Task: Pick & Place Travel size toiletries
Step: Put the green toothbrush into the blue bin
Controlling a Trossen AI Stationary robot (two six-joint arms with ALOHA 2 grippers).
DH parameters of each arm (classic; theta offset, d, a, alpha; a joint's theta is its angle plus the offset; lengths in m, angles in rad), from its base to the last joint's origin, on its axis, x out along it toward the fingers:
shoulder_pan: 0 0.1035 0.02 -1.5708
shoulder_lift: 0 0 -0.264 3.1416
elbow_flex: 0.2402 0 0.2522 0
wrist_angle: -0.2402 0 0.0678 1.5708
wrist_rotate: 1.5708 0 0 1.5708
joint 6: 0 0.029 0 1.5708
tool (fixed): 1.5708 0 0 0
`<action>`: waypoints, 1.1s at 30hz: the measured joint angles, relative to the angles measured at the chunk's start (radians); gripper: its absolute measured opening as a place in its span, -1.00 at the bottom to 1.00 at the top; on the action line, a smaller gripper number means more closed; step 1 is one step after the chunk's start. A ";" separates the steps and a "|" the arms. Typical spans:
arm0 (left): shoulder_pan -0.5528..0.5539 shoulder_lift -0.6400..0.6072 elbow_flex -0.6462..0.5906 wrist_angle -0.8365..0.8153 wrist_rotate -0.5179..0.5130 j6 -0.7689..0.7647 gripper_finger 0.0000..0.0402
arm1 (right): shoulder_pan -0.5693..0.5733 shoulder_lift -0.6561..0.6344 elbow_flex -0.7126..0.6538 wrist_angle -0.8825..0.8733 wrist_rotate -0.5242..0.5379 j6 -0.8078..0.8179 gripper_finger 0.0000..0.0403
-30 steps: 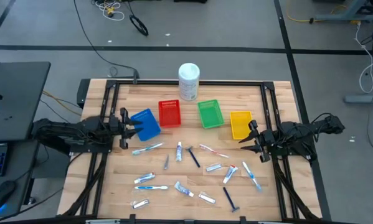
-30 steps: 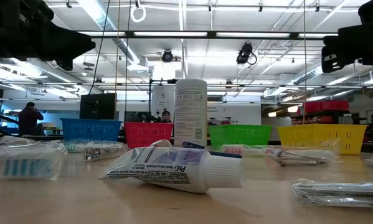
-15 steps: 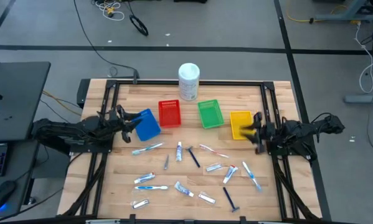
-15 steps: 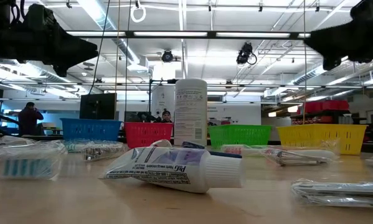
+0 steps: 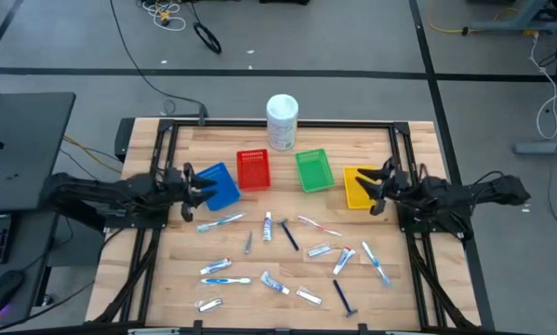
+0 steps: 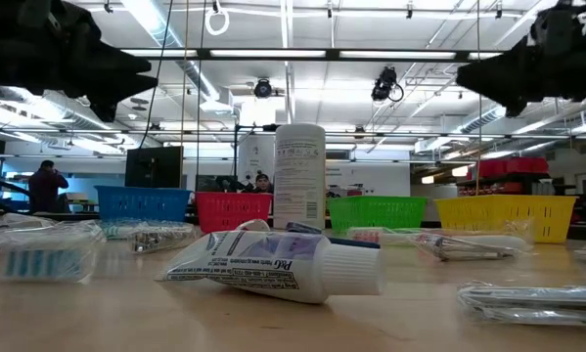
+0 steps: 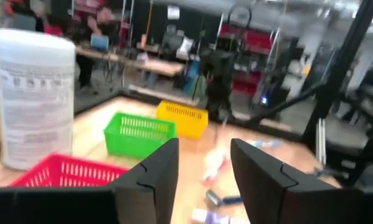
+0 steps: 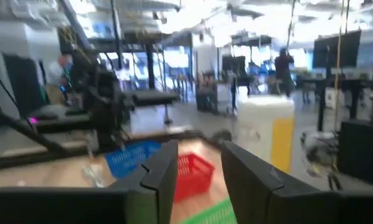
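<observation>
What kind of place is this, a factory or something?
Probably a robotics lab or workshop: a wooden table with two robot arms, monitors and workbenches behind, and open ceiling pipework with strip lights.

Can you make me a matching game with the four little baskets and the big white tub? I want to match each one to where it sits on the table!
Things:
1. blue basket
2. yellow basket
3. white tub
4. green basket

Places:
A. behind the row of baskets, at the table's far edge
B. by the right gripper
C. by the left gripper
D. between the red basket and the yellow one

Pairs: 1-C, 2-B, 3-A, 4-D
</observation>
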 joint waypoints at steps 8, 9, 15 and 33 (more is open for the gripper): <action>-0.062 0.298 0.130 0.000 -0.011 -0.020 -0.08 | -0.023 0.327 0.000 0.334 -0.170 0.147 0.00; -0.076 0.341 0.153 -0.003 -0.023 -0.020 -0.08 | -0.023 0.370 0.000 0.384 -0.174 0.143 0.01; -0.192 0.575 0.332 -0.150 -0.123 -0.039 -0.08 | -0.023 0.593 0.119 0.399 -0.181 0.128 0.01; -0.500 0.963 0.533 -0.597 -0.163 -0.741 -0.08 | -0.022 0.850 0.266 0.329 -0.180 0.127 0.01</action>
